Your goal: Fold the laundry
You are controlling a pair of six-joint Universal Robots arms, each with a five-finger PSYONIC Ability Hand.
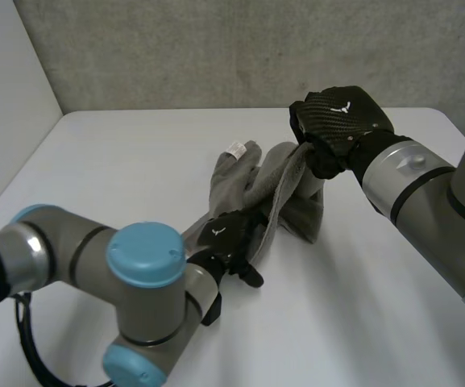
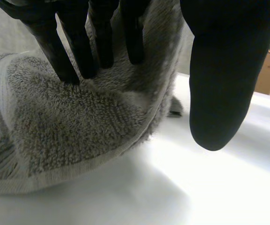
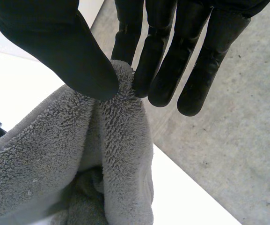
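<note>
White table (image 1: 127,165) runs back to a grey concrete wall (image 1: 216,48), and a grey terry towel (image 1: 301,211) lies bunched near the table's middle. It is drawn into a long, rumpled ridge, and a small white label (image 1: 236,149) shows at its far end.

One fold of the towel stands lifted off the surface. The right hand (image 1: 341,117) has this fold pinched between its thumb (image 3: 64,51) and its straight fingers (image 3: 163,47), and the cloth hangs down from the pinch in two thick lobes (image 3: 120,159).

At the near end of the ridge sits the left hand (image 1: 228,238). Its fingers (image 2: 74,51) are straight, their tips down on the looped pile of the towel (image 2: 69,122) just above its hemmed edge. Its thumb (image 2: 223,70) stands well apart from the cloth, over bare table (image 2: 172,187). Whether those fingertips press in or merely rest is hard to tell.

Both grey arms reach in from opposite sides, the left low over the table, the right higher.
</note>
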